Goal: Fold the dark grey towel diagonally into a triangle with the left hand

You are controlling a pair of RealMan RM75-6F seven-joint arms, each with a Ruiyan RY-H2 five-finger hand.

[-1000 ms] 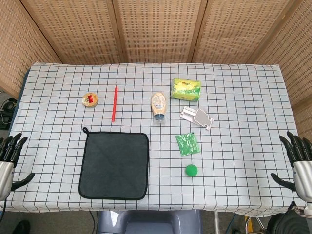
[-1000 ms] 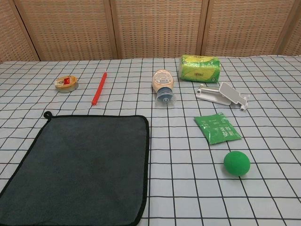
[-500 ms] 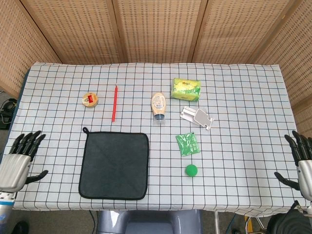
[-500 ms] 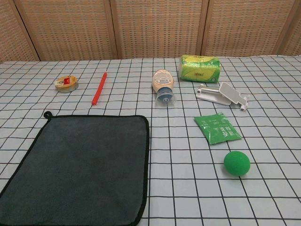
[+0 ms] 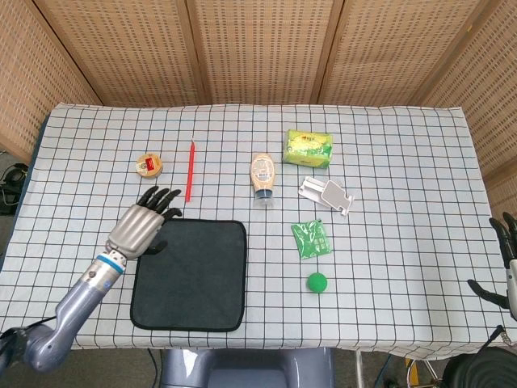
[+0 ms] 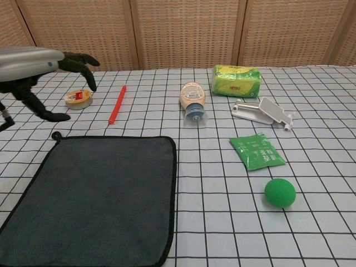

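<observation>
Zero folds done: dark grey square towel with black edging (image 5: 190, 274) lies flat on the counter (image 5: 404, 162), near the front edge, left of centre, hanging loop at its far-left corner. Step in hand looks like the approach: left hand (image 5: 145, 225) hovers over that far-left corner, fingers spread, holding nothing. In the chest view it sits above the cloth, not touching (image 6: 41, 69). Next move likely needs a descent onto a corner, a pinch on the edging, then a lift and carry across to the opposite corner. Right hand (image 5: 509, 267) is at the far right counter edge, fingers apart, holding nothing, well clear. Surface is a white cloth with a black grid; woven rattan panels (image 5: 258, 48) close off the back.
</observation>
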